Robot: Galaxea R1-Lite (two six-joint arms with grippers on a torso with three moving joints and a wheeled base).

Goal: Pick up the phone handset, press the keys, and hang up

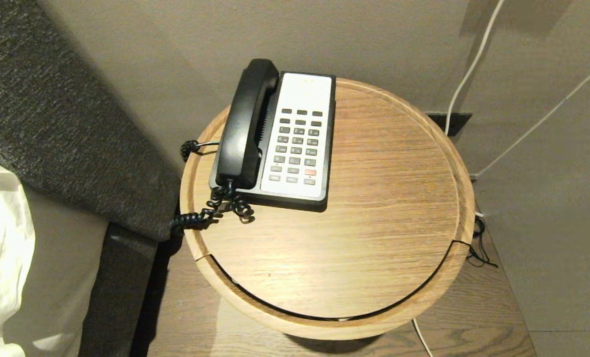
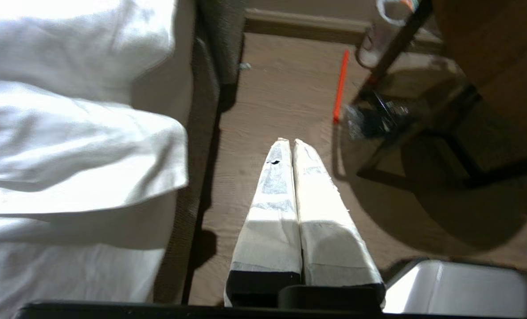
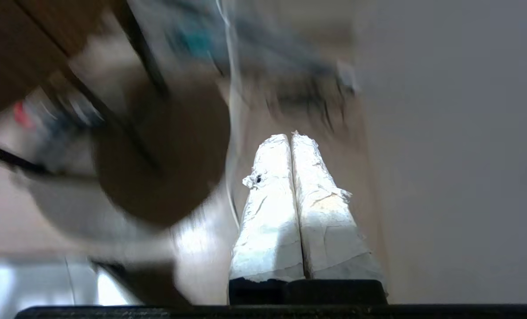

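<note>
The handset point(image 1: 247, 124) lay seated in its cradle along one side of the black phone base point(image 1: 324, 148), its coiled cord point(image 1: 215, 206) bunched at the near end and looping over the rim of the round wooden table point(image 1: 354, 238). The keys point(image 1: 297, 146) sat in rows on the white faceplate just beside the handset, one of them red. Neither end effector showed in the head view, so both were well apart from the phone.

The left end effector point(image 2: 289, 141) pointed down at the wooden floor point(image 2: 281, 88), its white wrapped fingers point(image 2: 272, 212) pressed together and holding nothing. To one side of it was the white bedding point(image 2: 68, 133) and dark bed frame; to the other, an orange stick point(image 2: 341, 84), the dark table legs point(image 2: 423, 128) and the table's shadow.

The right end effector point(image 3: 290, 136) also pointed at the floor, fingers point(image 3: 325, 221) together and empty, with the blurred table underside point(image 3: 165, 146) on one side and a plain wall point(image 3: 458, 133) on the other. A white cable point(image 3: 232, 88) ran just ahead of it.

Judged from this, the phone rested hung up with both arms tucked low. Either nothing had begun or everything was finished; the pictures could not settle which.

Nothing lay on the tabletop between the phone and its near edge. The trailing cord and the upholstered headboard point(image 1: 51, 114) close beside the handset looked like the main snags for any reach.
</note>
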